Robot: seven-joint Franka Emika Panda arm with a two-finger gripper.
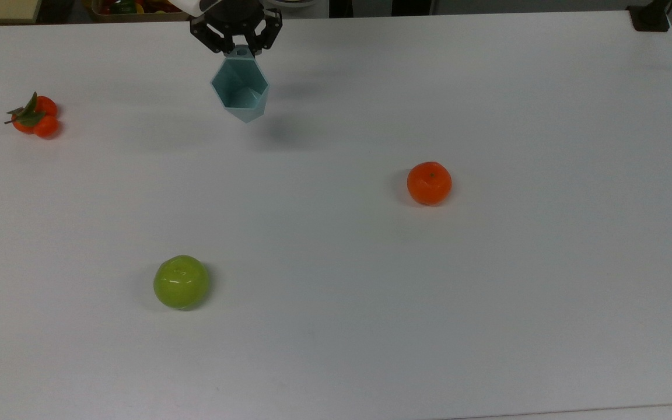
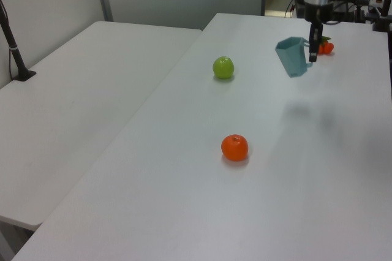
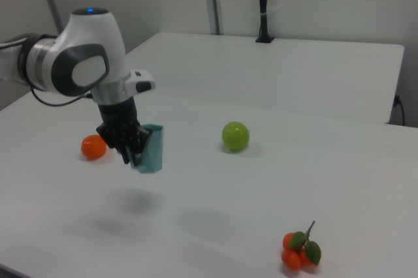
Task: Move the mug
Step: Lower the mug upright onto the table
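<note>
Your gripper (image 3: pixel 134 152) is clamped on the mug (image 3: pixel 151 149) by its handle (shadow (image 2: pixel 300 111) beneath confirms it airborne), above the white table (image 1: pixel 487 291).

1. Even, diffuse overhead light; white table (image 1: pixel 487 291) reads bright, no harsh glare.
2. Soft shadows: faint blob under the mug (image 1: pixel 240 95), small ones beside the green apple (image 1: pixel 181 282) and orange (image 1: pixel 429 183).
3. Mild overall softness, slight grain.

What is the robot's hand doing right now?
End effector: closed on the mug, holding it by the handle above the table.
</note>
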